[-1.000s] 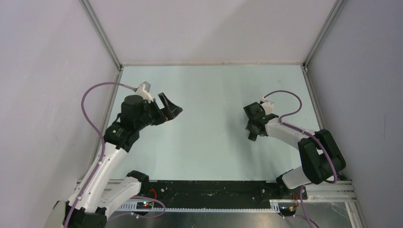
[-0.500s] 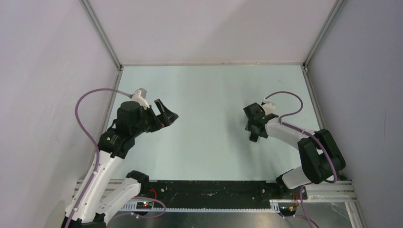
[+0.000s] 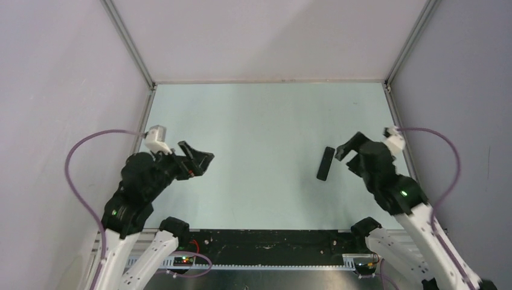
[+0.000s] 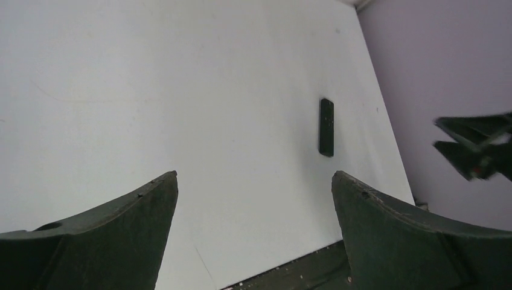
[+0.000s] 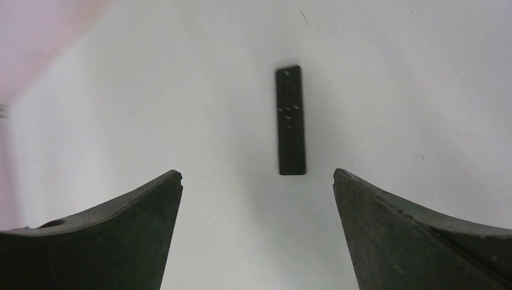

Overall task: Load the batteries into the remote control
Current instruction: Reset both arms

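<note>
The remote control (image 3: 325,163) is a slim black bar lying flat on the pale table, right of centre, button side up (image 5: 290,119). It also shows far off in the left wrist view (image 4: 326,127). My right gripper (image 3: 350,150) hangs open just right of the remote and above the table, with nothing between its fingers (image 5: 258,174). My left gripper (image 3: 194,162) is open and empty at the left side, well away from the remote (image 4: 254,175). The batteries are out of view.
Pale walls with metal corner posts (image 3: 130,45) close in the table on three sides. A black rail (image 3: 265,241) runs along the near edge between the arm bases. The right gripper's fingers (image 4: 477,151) show at the right edge of the left wrist view.
My right gripper has opened and drawn back to the right, uncovering the remote on the table. The left arm has pulled back toward the near left.
</note>
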